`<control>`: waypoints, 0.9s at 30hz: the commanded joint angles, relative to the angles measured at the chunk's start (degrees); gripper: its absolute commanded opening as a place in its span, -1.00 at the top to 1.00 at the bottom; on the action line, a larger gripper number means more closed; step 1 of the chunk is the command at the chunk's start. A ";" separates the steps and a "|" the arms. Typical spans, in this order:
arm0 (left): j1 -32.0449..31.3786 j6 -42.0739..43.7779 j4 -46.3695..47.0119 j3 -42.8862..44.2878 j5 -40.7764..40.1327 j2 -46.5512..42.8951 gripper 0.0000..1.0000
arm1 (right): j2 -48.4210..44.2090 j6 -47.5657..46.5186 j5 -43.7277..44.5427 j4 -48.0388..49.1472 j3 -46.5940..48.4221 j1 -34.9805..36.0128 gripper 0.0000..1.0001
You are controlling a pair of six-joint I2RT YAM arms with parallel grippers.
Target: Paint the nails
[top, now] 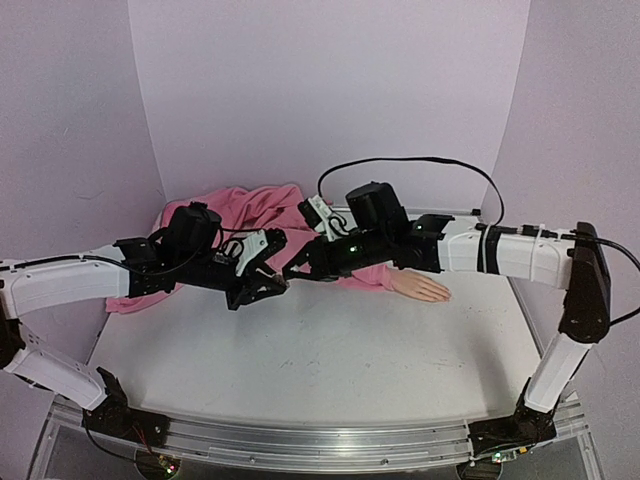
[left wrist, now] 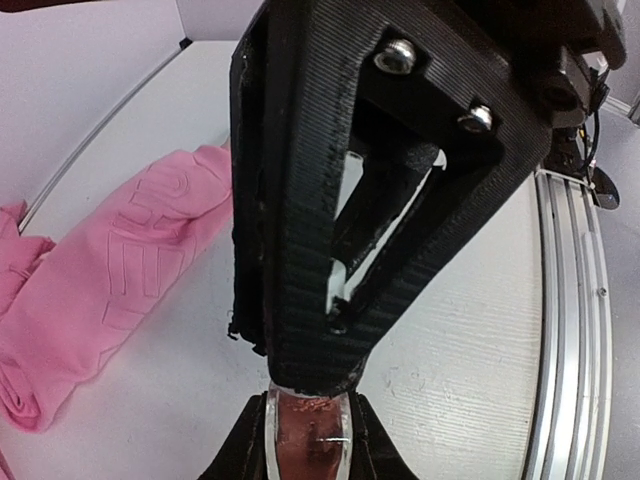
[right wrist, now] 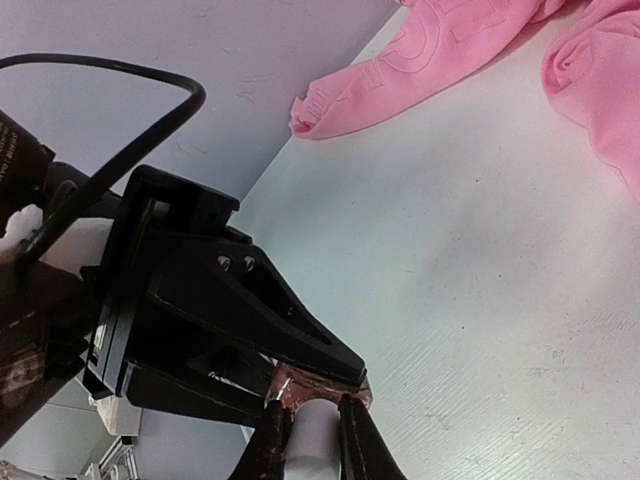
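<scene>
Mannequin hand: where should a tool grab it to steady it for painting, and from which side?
Probably the sleeved wrist, from above, jaws across it. The hand lies flat on the table with its fingers pointing right, so a wrist grip leaves the finger end free.

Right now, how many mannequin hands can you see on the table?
1. The mannequin hand lies flat right of centre, sticking out of its pink sleeve. Another could be hidden under the bunched pink cloth.

From above, the nails [top: 441,295] of the small peach mannequin hand [top: 420,287] are too small to make out. The tiny pinkish glass bottle [left wrist: 308,435] and its pale rounded cap [right wrist: 308,445] are cut off by the wrist views' lower edges.
</scene>
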 commanded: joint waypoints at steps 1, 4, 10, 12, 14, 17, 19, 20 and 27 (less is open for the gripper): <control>-1.94 -0.08 9.50 1.81 4.01 -2.10 1.00 | 4.07 3.63 0.16 9.09 1.70 5.04 0.98; -1.93 -0.13 9.50 1.69 3.65 -2.48 1.00 | 2.29 3.27 2.58 9.34 0.32 4.97 0.97; -1.98 -0.51 9.50 1.82 3.10 -2.64 1.00 | -1.91 2.75 3.80 9.09 -2.16 4.38 0.79; -1.93 -0.70 9.50 1.90 3.29 -2.51 1.00 | -3.41 2.73 4.77 9.09 -3.04 4.09 0.66; -1.93 -0.91 9.50 1.92 3.50 -2.43 1.00 | -5.02 2.48 5.65 9.00 -3.79 3.69 0.42; -1.98 -1.01 9.50 1.92 3.51 -2.05 1.00 | -7.85 1.75 6.75 8.30 -4.85 2.89 -0.06; -1.98 -0.93 9.50 1.87 3.18 -1.82 1.00 | -10.65 1.39 7.58 7.47 -6.19 2.08 -0.35; -1.96 -1.00 9.50 1.82 2.99 -1.71 1.00 | -12.20 1.12 8.06 7.04 -6.95 1.73 -0.47; -1.93 -2.21 9.50 2.35 6.86 -0.83 1.00 | -22.31 -6.98 3.55 4.83 -11.99 0.08 -0.96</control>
